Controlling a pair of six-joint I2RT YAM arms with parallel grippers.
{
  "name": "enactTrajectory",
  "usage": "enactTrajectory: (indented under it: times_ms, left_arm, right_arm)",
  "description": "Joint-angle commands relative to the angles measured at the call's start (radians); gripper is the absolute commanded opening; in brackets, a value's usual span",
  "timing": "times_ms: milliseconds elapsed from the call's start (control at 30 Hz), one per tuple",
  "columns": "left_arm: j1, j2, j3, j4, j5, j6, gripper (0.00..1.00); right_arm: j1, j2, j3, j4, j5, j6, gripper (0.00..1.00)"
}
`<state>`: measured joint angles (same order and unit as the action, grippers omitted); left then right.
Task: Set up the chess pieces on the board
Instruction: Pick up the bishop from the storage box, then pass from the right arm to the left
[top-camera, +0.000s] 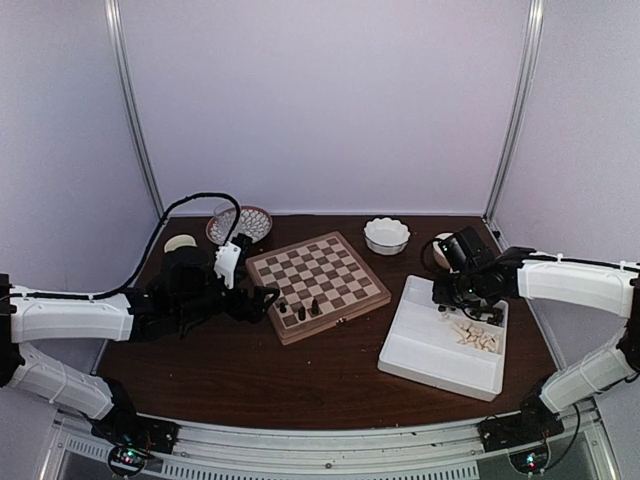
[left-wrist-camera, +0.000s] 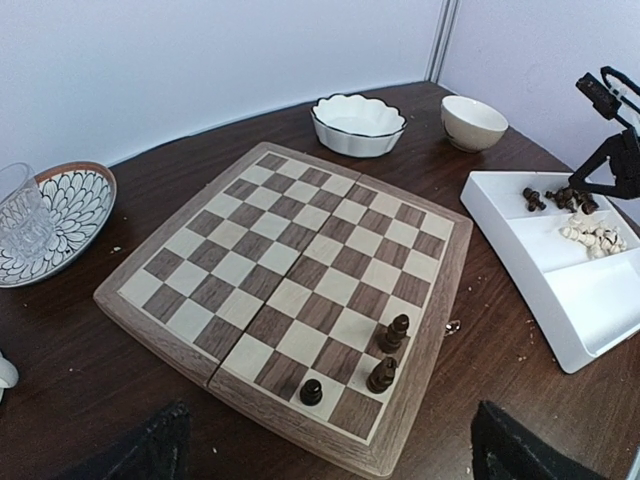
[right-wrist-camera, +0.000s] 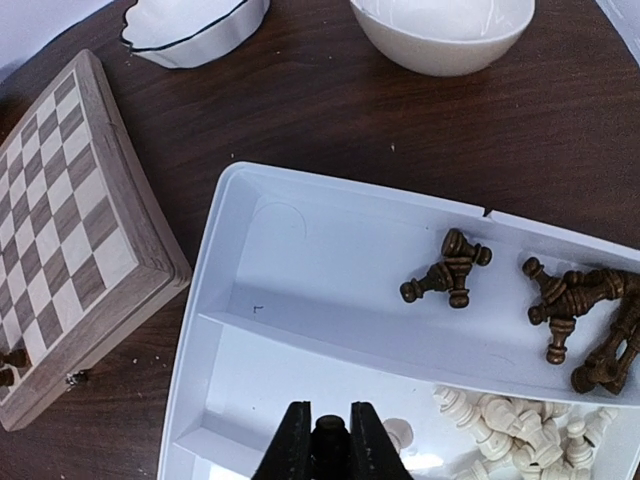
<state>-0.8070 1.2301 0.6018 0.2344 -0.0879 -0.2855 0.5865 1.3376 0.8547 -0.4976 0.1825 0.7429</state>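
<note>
Viewed from above, two white robot arms reached over a dark table. At the left of the frame the left claw (top-camera: 258, 300) hovered just beside the left edge of the board (top-camera: 318, 283), its fingers spread wide and holding nothing. The board, a checkered wooden square, sat mid-frame, bare except for three standing pieces (left-wrist-camera: 382, 375), all dark and upright near its lower right corner in the left wrist view. To the right lay a white divided tray (top-camera: 420, 350), apart from the board. Loose dark pieces (right-wrist-camera: 445, 270) lay toppled in one compartment, with a heap of cream pieces (right-wrist-camera: 510, 420) in the next. At the far right the right claw (right-wrist-camera: 330, 445) hung low over the tray, its fingers pinched on a small dark knob that looked like the head of a held piece (right-wrist-camera: 330, 430). The step in hand seemed to be taking a dark piece from the tray, with most of the setup not yet done. The next move would call for lifting it clear of the tray wall, carrying it left to the board, and standing it upright on a free square without toppling the three already there.
</note>
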Motion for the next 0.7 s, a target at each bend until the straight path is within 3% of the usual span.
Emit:
enactTrajectory:
  times_ms: [0, 400, 667]
  left_arm:
    - [-0.006, -0.004, 0.004, 0.025, 0.021, 0.01, 0.98]
    - [-0.008, 0.002, 0.006, 0.03, 0.05, -0.006, 0.97]
    - [-0.009, 0.0, 0.006, 0.03, 0.054, -0.007, 0.97]
  right_arm:
    - [-0.007, -0.015, -0.03, 0.072, -0.003, -0.098, 0.11]
    - [-0.056, 0.095, -0.061, 0.065, -0.015, -0.051, 0.06]
    - [-0.057, 0.14, -0.012, -0.149, 0.299, 0.086, 0.05]
